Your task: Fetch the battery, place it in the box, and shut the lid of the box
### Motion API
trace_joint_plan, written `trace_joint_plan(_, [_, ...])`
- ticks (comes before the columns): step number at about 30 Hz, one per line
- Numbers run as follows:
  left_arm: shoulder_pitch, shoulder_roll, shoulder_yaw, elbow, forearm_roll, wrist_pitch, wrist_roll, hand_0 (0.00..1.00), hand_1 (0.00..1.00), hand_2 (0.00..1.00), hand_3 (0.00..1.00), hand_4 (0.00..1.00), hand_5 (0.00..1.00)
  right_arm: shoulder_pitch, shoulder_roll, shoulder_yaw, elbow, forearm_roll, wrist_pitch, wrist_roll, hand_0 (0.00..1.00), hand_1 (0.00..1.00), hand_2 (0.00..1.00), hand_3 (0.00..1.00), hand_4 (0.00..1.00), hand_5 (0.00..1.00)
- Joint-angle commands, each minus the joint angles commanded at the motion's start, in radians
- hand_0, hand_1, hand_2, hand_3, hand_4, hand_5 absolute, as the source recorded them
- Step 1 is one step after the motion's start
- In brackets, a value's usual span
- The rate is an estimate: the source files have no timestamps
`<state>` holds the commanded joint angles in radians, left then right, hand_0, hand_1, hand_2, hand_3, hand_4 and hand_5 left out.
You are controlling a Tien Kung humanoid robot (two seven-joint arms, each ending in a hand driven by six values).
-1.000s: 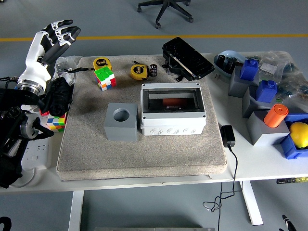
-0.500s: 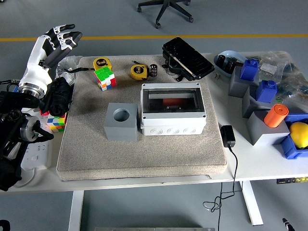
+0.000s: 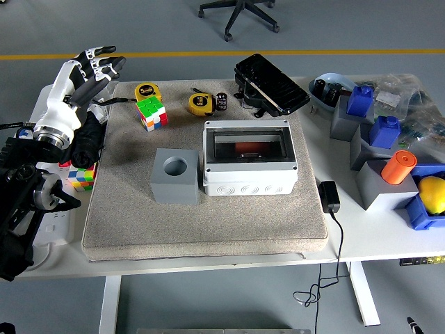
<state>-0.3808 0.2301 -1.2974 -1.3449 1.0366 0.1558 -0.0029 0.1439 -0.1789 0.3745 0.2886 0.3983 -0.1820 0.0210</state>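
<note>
The battery (image 3: 222, 101), a small dark cylinder, stands at the back of the grey mat (image 3: 208, 223), beside a yellow tape measure (image 3: 199, 104). The light grey box (image 3: 250, 178) sits mid-mat with its top uncovered and something orange (image 3: 245, 147) inside. A separate black object lies behind it. My left hand (image 3: 97, 59) hovers at the mat's far left corner, fingers spread and holding nothing, well left of the battery. The right arm is out of the picture.
A grey block with a round hole (image 3: 175, 175) sits left of the box. A Rubik's cube (image 3: 151, 113) and a second tape measure (image 3: 147, 91) lie near my hand. A black bundle (image 3: 87, 139) lies under my wrist. Grey and blue bins (image 3: 375, 132) crowd the right; a power adapter (image 3: 329, 196) lies beside the mat.
My left hand has drifted to the right and slightly down, toward the mat's far left corner, fingers still spread. Nothing on the table has moved.
</note>
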Motion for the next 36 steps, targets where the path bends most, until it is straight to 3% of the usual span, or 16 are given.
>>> trace_joint_plan(36, [0.018, 0.007, 0.038, -0.004, -0.029, -0.006, 0.021, 0.679, 0.655, 0.611, 0.686, 0.975, 0.445, -0.015, 0.017, -0.003, -0.007, 0.005, -0.012, -0.008, 0.728, 0.668, 0.656, 0.599, 0.998, 0.624])
